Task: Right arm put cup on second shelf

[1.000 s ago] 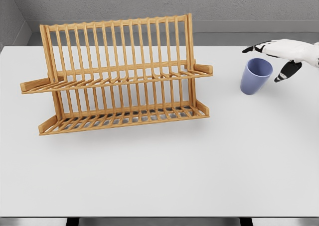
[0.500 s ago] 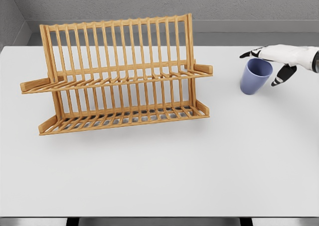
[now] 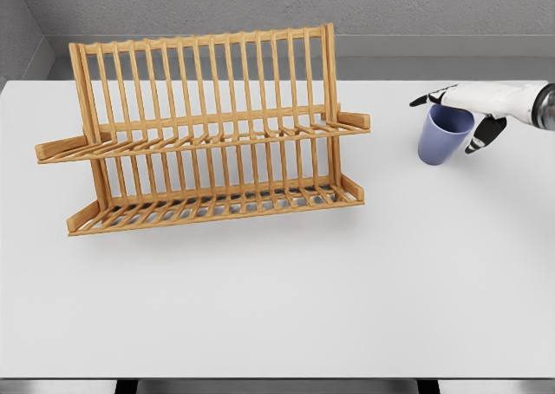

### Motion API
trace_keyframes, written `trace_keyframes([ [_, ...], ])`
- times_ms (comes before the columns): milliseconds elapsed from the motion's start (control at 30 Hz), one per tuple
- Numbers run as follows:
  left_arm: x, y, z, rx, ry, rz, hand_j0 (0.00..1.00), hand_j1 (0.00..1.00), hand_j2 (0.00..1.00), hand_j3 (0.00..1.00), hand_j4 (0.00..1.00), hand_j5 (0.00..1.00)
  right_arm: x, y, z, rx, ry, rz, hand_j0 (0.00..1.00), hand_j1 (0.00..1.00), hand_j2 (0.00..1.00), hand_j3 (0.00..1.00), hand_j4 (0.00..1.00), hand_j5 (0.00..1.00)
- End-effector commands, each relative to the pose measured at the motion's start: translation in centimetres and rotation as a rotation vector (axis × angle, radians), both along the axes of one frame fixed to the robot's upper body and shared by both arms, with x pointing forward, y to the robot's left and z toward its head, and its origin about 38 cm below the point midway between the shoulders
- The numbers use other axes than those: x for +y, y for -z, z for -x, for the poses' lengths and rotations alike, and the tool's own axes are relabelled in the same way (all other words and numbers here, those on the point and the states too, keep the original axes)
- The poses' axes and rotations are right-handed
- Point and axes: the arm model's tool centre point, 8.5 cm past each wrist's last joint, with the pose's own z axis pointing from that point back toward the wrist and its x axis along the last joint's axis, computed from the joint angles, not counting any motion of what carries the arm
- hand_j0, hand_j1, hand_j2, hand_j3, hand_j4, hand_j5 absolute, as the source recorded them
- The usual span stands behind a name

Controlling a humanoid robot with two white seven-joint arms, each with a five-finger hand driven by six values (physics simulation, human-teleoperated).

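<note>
- One right hand, white with black fingertips, fingers spread around the cup's rim, not yet closed on it.
- One cup, smooth, blue-violet, tapered, upright on the desk, right of the rack.
- One wooden rack, slatted, two shelves.
- One desk, plain white, flat.

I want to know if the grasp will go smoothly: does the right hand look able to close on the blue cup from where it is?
Probably yes. The right hand is spread open at the rim of the blue cup, and nothing stands between them; the wooden dish rack sits well to the left.
</note>
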Motion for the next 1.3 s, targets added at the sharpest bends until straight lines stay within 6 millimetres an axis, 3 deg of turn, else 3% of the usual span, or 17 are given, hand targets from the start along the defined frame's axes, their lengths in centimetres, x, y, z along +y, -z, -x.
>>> trace_keyframes([
  [0,0.0,0.0,0.0,0.0,0.0,0.0,1.0,1.0,1.0,1.0,1.0,1.0,-0.16,0.06,-0.01,0.003,0.006,-0.002,1.0,1.0,1.0,1.0,1.0,1.0],
  [667,0.0,0.0,0.0,0.0,0.0,0.0,1.0,1.0,1.0,1.0,1.0,1.0,-0.05,0.36,-0.21,0.012,0.007,0.004,1.0,1.0,1.0,1.0,1.0,1.0],
  [733,0.0,0.0,-0.02,-0.001,0.0,0.0,1.0,1.0,1.0,1.0,1.0,1.0,0.01,0.54,-0.17,0.016,0.005,0.008,0.94,0.94,0.94,0.94,0.94,0.94],
  [767,0.0,0.0,-0.02,-0.001,0.0,0.0,1.0,1.0,1.0,1.0,1.0,1.0,0.07,0.52,-0.15,0.015,0.002,0.008,0.81,0.81,0.81,0.81,0.81,0.81],
  [833,0.0,0.0,-0.02,-0.001,0.0,0.0,1.0,1.0,1.0,1.0,1.0,1.0,0.13,0.54,-0.14,0.016,0.0,0.008,0.68,0.68,0.68,0.68,0.68,0.68],
  [1267,0.01,0.01,0.15,0.003,-0.001,0.0,1.0,1.0,1.0,1.0,1.0,1.0,0.4,0.19,-0.16,0.007,-0.012,0.012,0.65,0.65,0.65,0.65,0.65,0.65],
])
